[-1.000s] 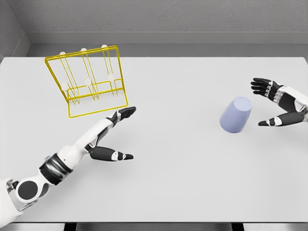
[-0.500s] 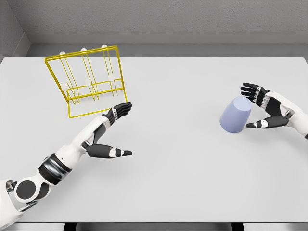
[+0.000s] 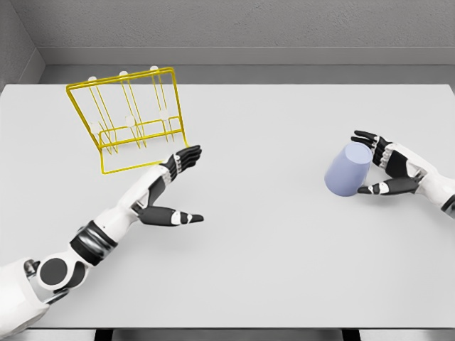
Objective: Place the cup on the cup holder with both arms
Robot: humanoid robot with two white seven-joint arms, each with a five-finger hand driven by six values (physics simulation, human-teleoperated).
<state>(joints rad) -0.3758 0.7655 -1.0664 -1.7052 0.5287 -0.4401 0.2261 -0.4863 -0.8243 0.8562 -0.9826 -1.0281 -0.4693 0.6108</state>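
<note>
Cup [image 3: 348, 169] empty, between open right-hand fingers [image 3: 368, 136]; left fingers [image 3: 186, 158] spread beside empty holder [image 3: 131, 117].

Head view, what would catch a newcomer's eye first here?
The bright yellow wire cup holder stands out at the table's far left, with the left robot hand spread open just in front of it. At the right, a pale lavender cup rests on the table, and the right robot hand is open around its right side, fingers at its rim.
</note>
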